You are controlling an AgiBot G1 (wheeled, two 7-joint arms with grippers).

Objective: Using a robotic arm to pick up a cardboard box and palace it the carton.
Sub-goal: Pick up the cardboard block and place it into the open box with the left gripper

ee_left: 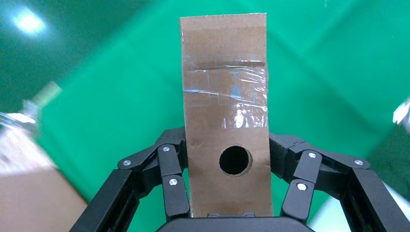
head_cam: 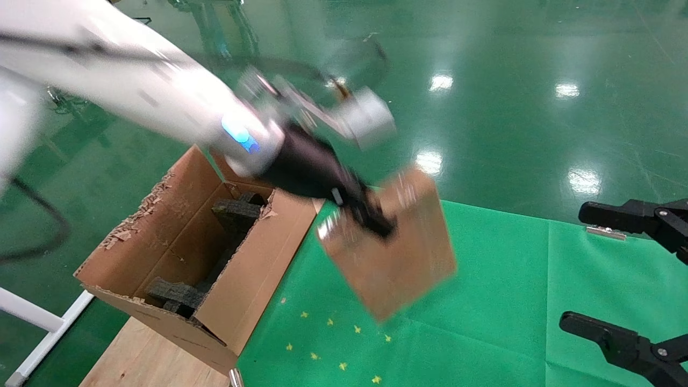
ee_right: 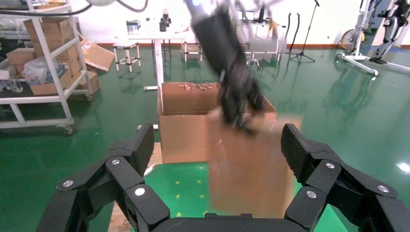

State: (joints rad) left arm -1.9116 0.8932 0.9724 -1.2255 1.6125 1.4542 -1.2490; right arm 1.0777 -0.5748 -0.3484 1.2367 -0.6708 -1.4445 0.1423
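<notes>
My left gripper [head_cam: 371, 217] is shut on the slim brown cardboard box [head_cam: 395, 252] and holds it in the air above the green cloth, just right of the carton. In the left wrist view the box [ee_left: 225, 116] stands between the fingers [ee_left: 174, 186], its round hole and tape scuffs facing the camera. The large carton [head_cam: 204, 258] with ragged flaps and black foam inserts [head_cam: 236, 212] stands open at the left. My right gripper [head_cam: 631, 279] is open and empty at the right edge. The right wrist view shows the blurred box [ee_right: 249, 166] in front of the carton [ee_right: 186, 130].
A green cloth [head_cam: 484, 322] with small yellow stars covers the table. The carton rests on a bare wooden strip [head_cam: 150, 360] at the table's left edge. Beyond is shiny green floor, with shelves of boxes [ee_right: 43, 63] and a white table [ee_right: 154, 43] far off.
</notes>
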